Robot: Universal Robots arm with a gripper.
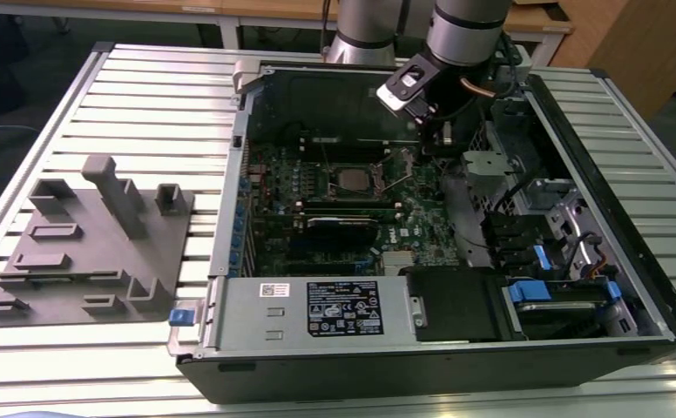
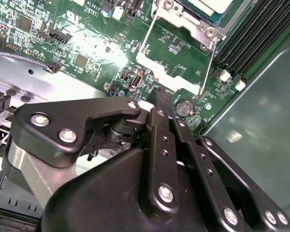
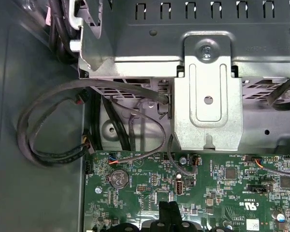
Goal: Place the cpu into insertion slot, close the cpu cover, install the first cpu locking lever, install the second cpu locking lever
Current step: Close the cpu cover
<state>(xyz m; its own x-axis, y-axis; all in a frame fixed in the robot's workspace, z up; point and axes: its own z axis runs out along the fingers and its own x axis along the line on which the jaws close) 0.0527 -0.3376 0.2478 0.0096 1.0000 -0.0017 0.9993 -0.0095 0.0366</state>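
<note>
**Wire levers look loose; my fingers are shut and empty**

My gripper [image 2: 159, 95] hangs low over the board [image 2: 82, 53], fingers pressed together with nothing between them. In the first wrist view the fingertips [image 3: 163, 212] read as one dark wedge with only a seam down the middle. Whether they touch the board I cannot tell.

Ahead of my tips and near, the cpu [image 2: 210, 5] sits in the slot [image 1: 373, 181], and the cover [image 2: 193, 26] stands open, tipped away from it toward my tips. The cover's frame runs from the slot's corners back toward me, its two thin sides joined by a wide plate near my tips. Both levers look unlatched to me.

What worries me is the levers' wire. It is round and springy, so it could roll off closed fingers and snap back up. A slip would drive my tips into the small parts on the board, or into the coin cell [image 2: 183, 106] right beside them. If the cover is not truly flat, a pressed lever could bind or load the cpu unevenly. On the side of my tips away from the slot, loose cables [image 3: 48, 135] loop by the case wall, and a wide swing could snag them.
</note>
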